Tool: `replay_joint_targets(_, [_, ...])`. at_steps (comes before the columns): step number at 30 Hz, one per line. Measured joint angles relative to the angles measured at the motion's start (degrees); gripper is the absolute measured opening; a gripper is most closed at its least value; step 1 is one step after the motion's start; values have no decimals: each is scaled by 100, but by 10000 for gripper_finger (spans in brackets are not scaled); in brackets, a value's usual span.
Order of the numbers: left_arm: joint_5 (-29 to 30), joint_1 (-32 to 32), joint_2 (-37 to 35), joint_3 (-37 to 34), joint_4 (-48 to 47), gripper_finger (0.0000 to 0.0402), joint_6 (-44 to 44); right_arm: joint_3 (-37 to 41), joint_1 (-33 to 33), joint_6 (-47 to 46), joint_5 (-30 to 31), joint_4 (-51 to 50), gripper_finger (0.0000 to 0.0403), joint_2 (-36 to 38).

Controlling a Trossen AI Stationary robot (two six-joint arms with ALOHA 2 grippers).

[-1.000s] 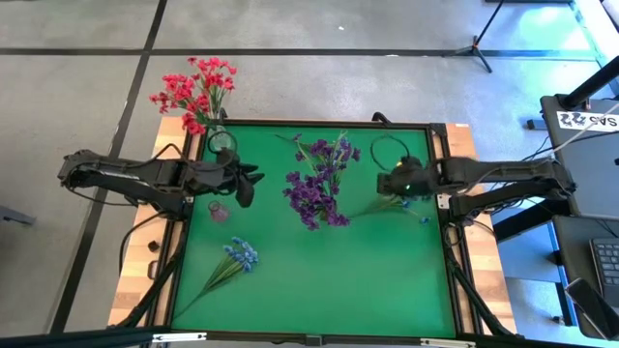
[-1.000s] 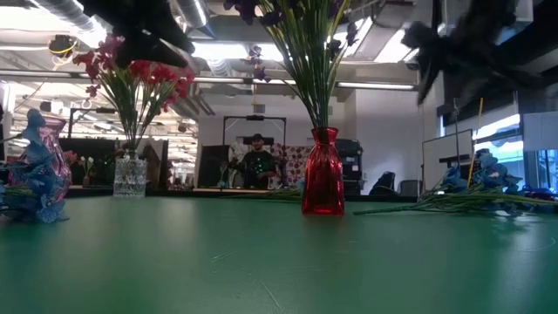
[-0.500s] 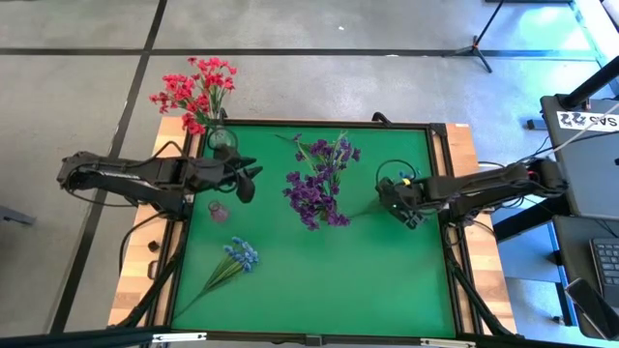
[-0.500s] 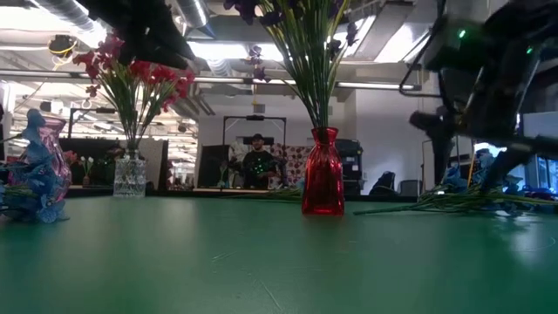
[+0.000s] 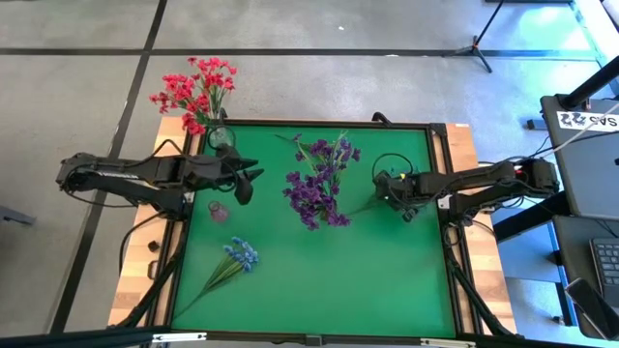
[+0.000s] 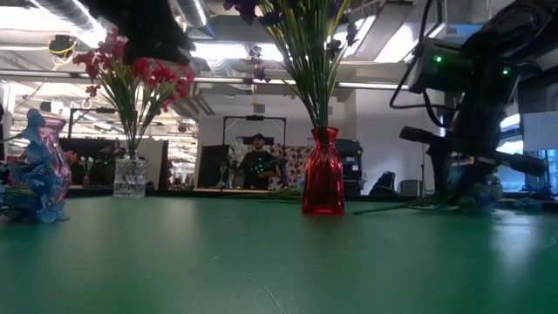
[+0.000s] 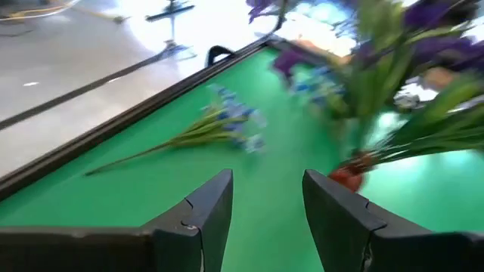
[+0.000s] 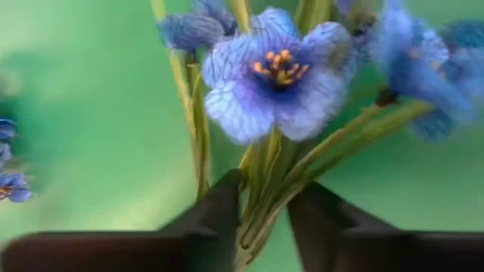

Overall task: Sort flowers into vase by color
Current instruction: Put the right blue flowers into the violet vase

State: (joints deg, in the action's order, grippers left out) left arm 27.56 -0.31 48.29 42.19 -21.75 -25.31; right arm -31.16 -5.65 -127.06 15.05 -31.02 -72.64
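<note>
The right gripper (image 5: 395,190) sits low at the right side of the tabletop (image 5: 319,280), just beside its right edge, with its jaws set around the green stems of a light blue sprig (image 8: 276,72). In the right wrist view those stems run straight up between the two dark fingers (image 8: 215,215), which lie close on either side of the bunch, and the blossoms stand just beyond the fingertips. The jaws look to be closing on the stems; whether they already pinch them firmly I cannot tell. The sprig's long axis lies roughly across the tabletop, the stem ends pointing toward the red vase (image 6: 323,172) of dark purple flowers (image 5: 319,179) near the middle.

The left gripper (image 5: 247,181) hangs above the left side of the tabletop, jaws parted and holding nothing, as its wrist view shows green between the fingers. It is near the clear vase (image 6: 130,176) of red-pink flowers (image 5: 193,89) at the far left corner. A second light blue sprig (image 5: 232,263) lies flat toward the near left corner, blossoms pointing toward the middle and stems toward that corner, well apart from the right arm and much closer to the left one.

The right-hand sprig belongs to the right arm; a lift calls for a firm hold low on the stems.
</note>
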Motion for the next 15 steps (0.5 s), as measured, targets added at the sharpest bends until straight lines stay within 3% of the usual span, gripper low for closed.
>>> replay_joint_targets(3, [-279,-144,-132,0,394,157,43,0,-3,416,440,-61,18,0])
replay_joint_targets(8, [-1234,-394,-370,0,1431,157,47,-50,54,1489,484,-193,27,320])
replay_joint_targets(11, [-1590,-599,-483,0,1731,157,43,-415,257,2107,676,-1036,11,735])
replay_joint_targets(15, [-1609,-853,-700,0,2009,157,-285,-1263,568,2931,1337,-2482,13,1403])
